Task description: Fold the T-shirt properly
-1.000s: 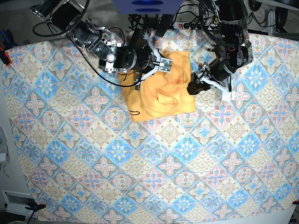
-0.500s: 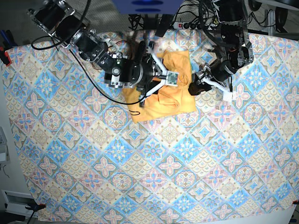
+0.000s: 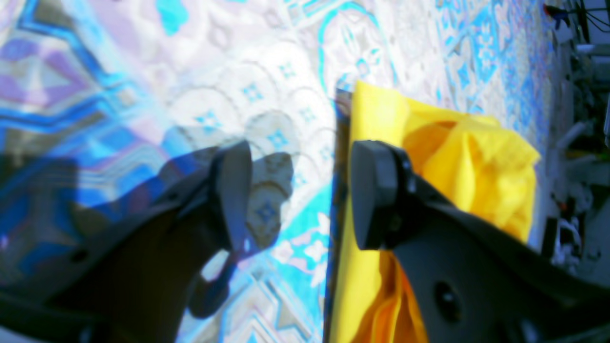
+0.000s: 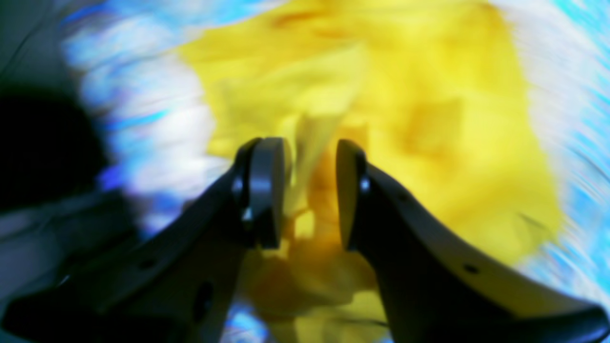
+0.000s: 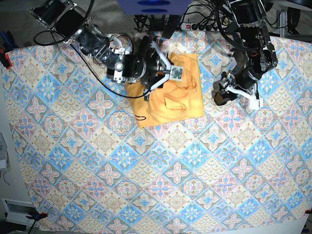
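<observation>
The pale orange-yellow T-shirt [image 5: 158, 109] lies folded into a rough rectangle at the back middle of the tablecloth [image 5: 146, 165], with a raised crease [image 5: 175, 100] near its centre. My right gripper [image 5: 174, 73] hovers over the shirt's far part. In its blurred wrist view the gripper [image 4: 310, 190] is open, jaws partly apart, with yellow T-shirt [image 4: 429, 119] fabric below and behind the gap. My left gripper [image 5: 220, 95] stands just right of the shirt, apart from it. The left gripper [image 3: 300, 195] is open over bare cloth, and the T-shirt [image 3: 476, 162] edge lies beside one finger [image 3: 376, 195].
The blue-and-pink tiled tablecloth covers the whole table. A power strip [image 5: 195, 25] and cables lie behind the far edge. A red clamp [image 5: 6, 58] holds the cloth at the left edge. A small dark loop [image 5: 141, 117] marks the shirt's near-left corner.
My left gripper has drawn away from the shirt's right edge, moving right. My right gripper has opened and pulled back toward the shirt's far part. The central crease stays.
</observation>
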